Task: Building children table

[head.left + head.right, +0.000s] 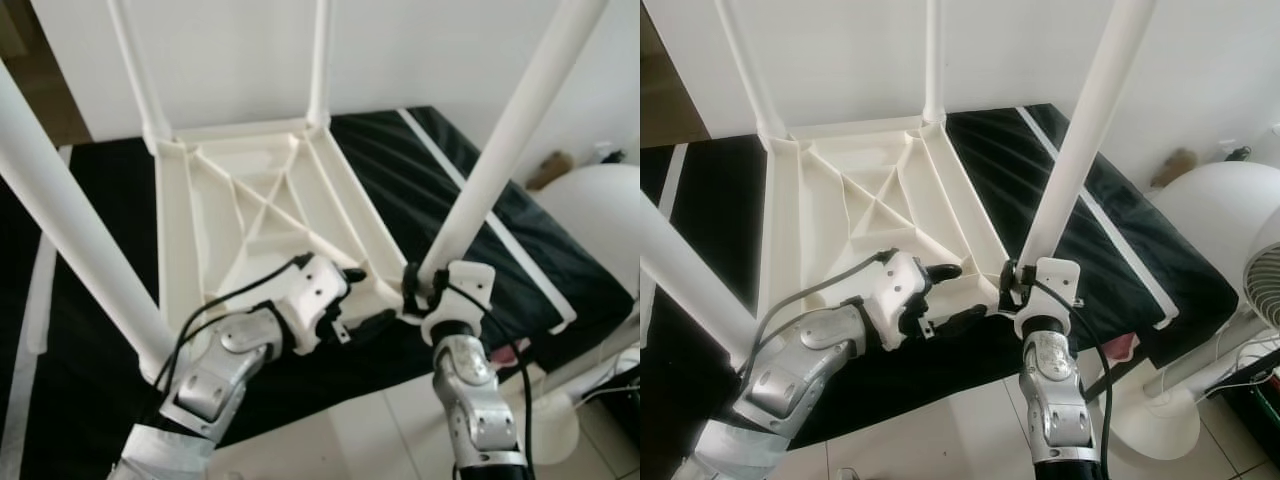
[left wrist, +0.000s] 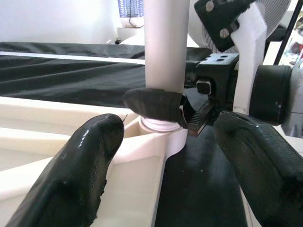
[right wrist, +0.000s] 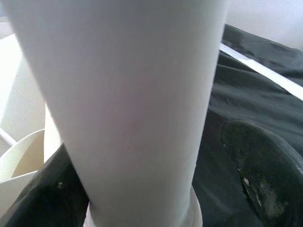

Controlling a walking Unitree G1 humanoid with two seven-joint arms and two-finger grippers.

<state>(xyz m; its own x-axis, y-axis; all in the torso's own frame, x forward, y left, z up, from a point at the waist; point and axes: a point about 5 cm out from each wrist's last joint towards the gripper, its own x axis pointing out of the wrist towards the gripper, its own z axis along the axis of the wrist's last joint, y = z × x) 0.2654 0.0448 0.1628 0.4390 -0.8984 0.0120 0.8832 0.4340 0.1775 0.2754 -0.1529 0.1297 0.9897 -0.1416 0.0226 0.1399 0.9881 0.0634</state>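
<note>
While the upturned table top (image 1: pixel 250 215) lies on the black bed (image 1: pixel 420 170), the right gripper (image 1: pixel 425 290) stands open around the near-right leg (image 1: pixel 500 150) low at its socket—light, stiff, probably slick (grip low)—and the left gripper (image 1: pixel 360 295) hovers spread beside it.

A black-covered bed (image 1: pixel 100 200) stands against a white wall (image 1: pixel 420 50) on pale floor tiles (image 1: pixel 350 440).

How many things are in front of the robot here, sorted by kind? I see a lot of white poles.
White table legs: 4 (near right, near left, far left, far right)
White tabletop, upside down: 1
Black cover: 1
Fan: 1
Robot grippers: 2 (left gripper, right gripper)
Total: 9
</note>
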